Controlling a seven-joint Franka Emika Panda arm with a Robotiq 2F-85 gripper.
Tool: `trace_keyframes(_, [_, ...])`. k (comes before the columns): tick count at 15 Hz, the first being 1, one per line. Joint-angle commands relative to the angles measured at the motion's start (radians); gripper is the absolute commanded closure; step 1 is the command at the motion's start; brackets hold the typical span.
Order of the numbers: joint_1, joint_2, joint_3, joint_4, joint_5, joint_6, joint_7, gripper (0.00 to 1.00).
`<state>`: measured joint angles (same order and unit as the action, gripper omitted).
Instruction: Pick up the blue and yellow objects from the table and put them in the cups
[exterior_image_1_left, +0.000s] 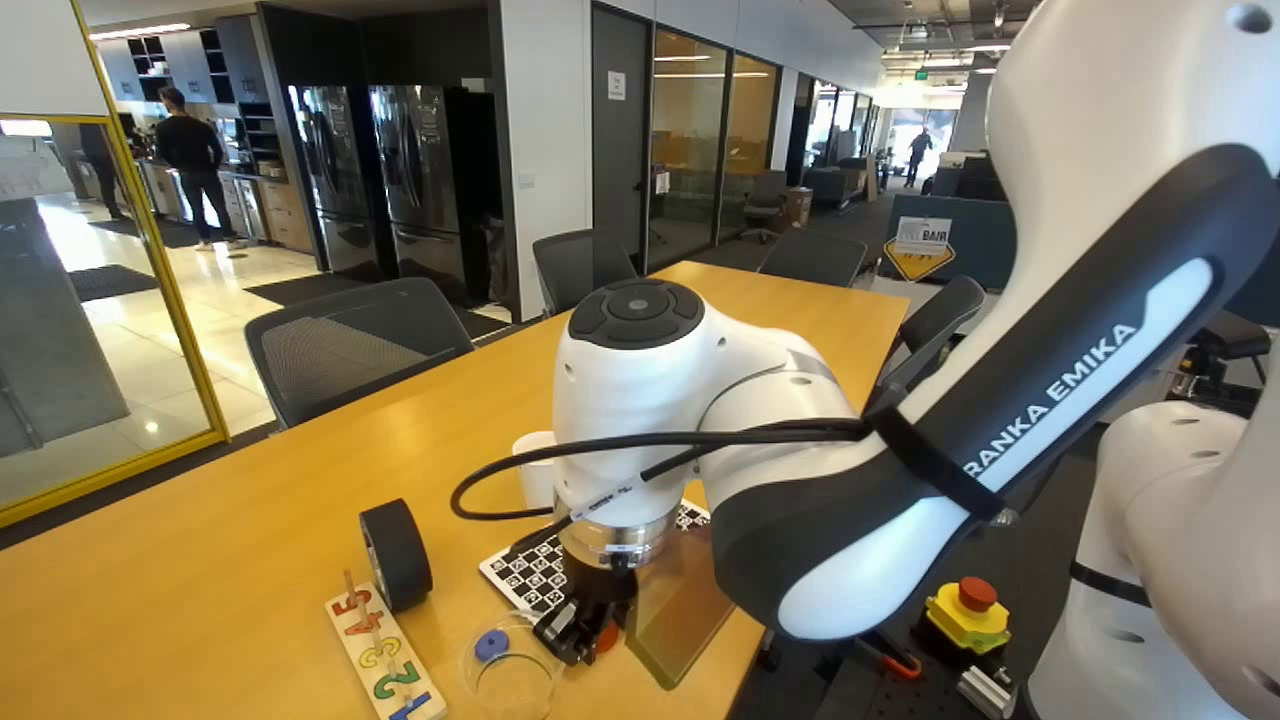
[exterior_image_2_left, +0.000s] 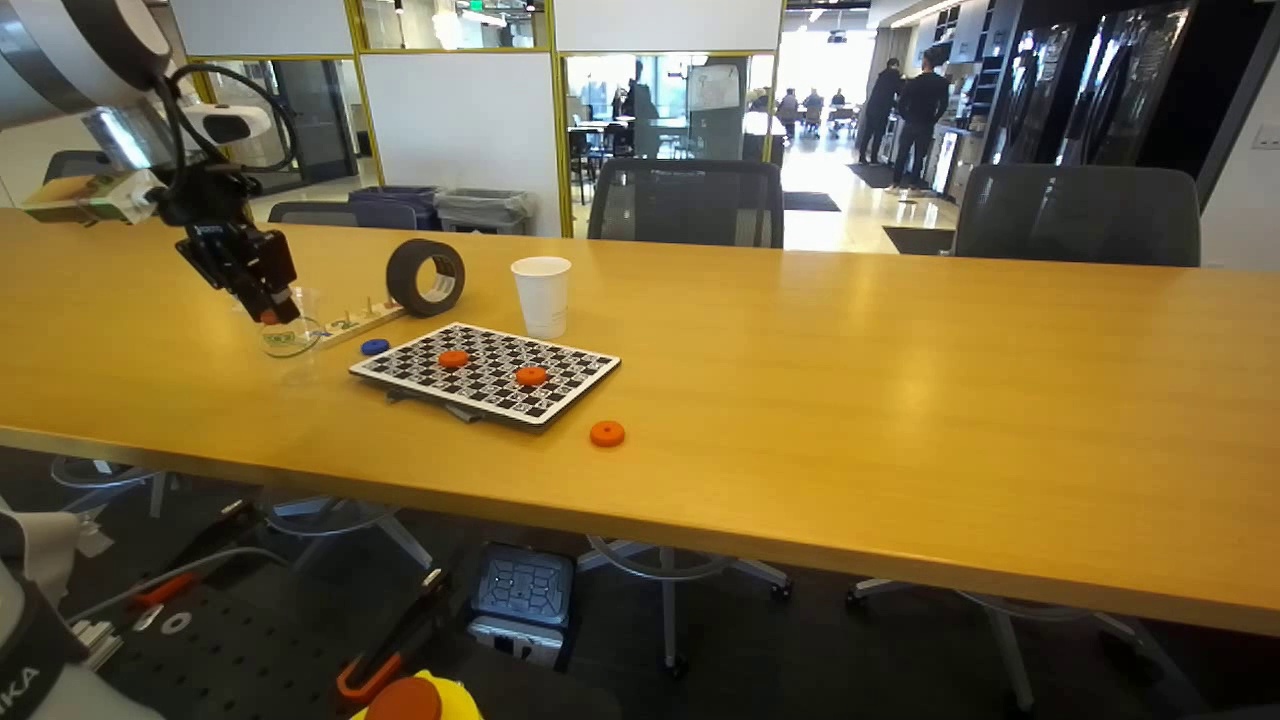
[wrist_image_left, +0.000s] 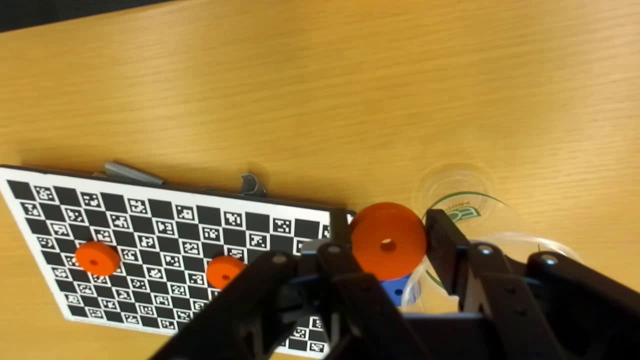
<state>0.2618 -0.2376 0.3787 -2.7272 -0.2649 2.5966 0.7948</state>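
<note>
While partway apart, gripper (wrist_image_left: 388, 231) snug around orange disc (wrist_image_left: 388, 227).

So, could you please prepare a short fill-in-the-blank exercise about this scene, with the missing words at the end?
Besides the orange disc in the gripper, ____ more lie on the checkered board.
The disc lying directly on the table near the clear cup is coloured ____.
The paper cup is coloured ____.
The highest numeral on the wooden strip is ____.

Missing words: two; blue; white; 5.
</note>
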Motion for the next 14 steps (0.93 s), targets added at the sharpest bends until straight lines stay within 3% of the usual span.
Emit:
trace_keyframes(1, [-0.025,-0.038,0.044,0.037,-0.032,-0.03,0.017,0.83])
trace_keyframes(14, [-0.023,0.144,-0.006,0.186,0.042,0.002,-0.151,0.83])
